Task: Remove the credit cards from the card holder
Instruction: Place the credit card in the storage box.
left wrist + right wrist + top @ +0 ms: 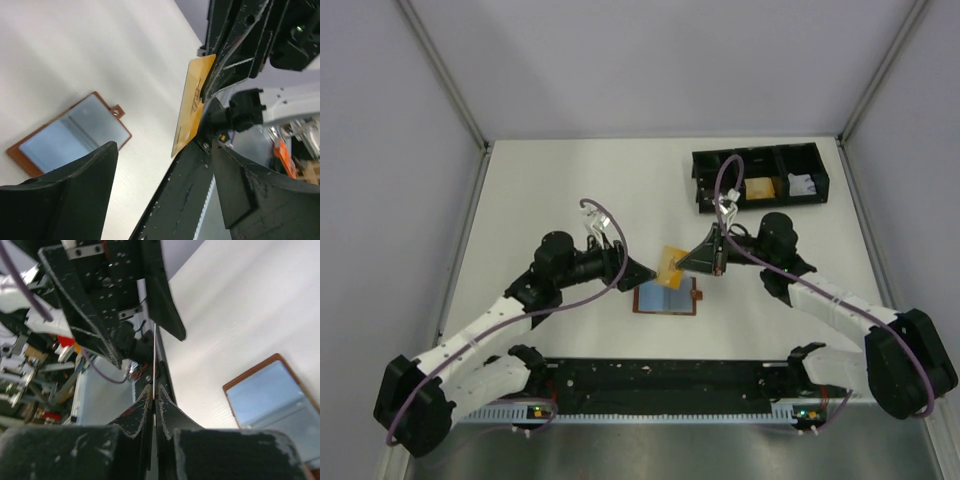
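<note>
The brown card holder (668,297) lies open and flat on the table, its clear windows up; it also shows in the left wrist view (70,135) and the right wrist view (275,400). My right gripper (686,263) is shut on an orange credit card (670,266) and holds it in the air high above the holder's far edge. The card is seen face-on in the left wrist view (192,107) and edge-on between my right gripper's (155,390) fingers. My left gripper (648,270) is open and empty, just left of the card, its fingers (95,170) spread wide.
A black three-compartment tray (760,160) stands at the back right with an orange item (760,189) and a white item (802,184) in it. The black base rail (660,378) runs along the near edge. Grey walls enclose the table.
</note>
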